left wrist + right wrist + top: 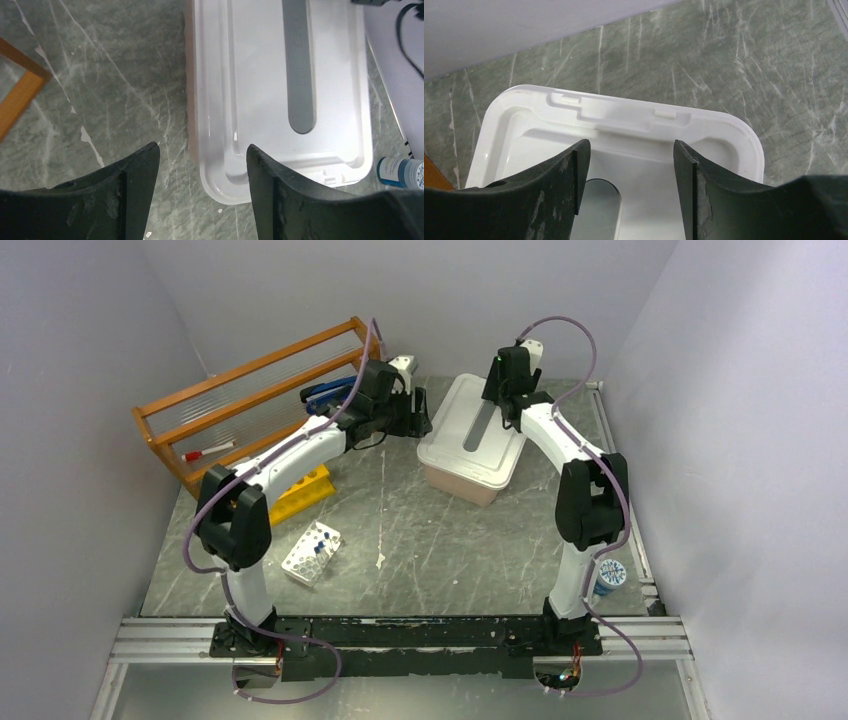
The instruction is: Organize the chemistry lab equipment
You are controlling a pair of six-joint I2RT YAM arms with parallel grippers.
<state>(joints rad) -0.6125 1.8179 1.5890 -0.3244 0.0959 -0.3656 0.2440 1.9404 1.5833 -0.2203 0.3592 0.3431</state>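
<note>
We judge the step in hand is opening the white plastic lidded box (472, 440), upper centre on the tabletop (430, 540). Our left hand (202, 150) at its left edge and right hand (631, 145) over its far end both gape wide, empty. The white rack of blue-capped vials (312, 553) sits lower left, well apart. Next, both hands likely need a grip on the lid's rim.

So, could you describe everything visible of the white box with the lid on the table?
The box is rectangular with rounded corners, apparently plastic: a white lid, shut, over a translucent body. A long grey strip runs down the lid's middle; two small tabs mark one short end. It stands flat on the grey marbled table, askew. The open right gripper is above its far end, the open left gripper beside it; contact is unclear.
</note>
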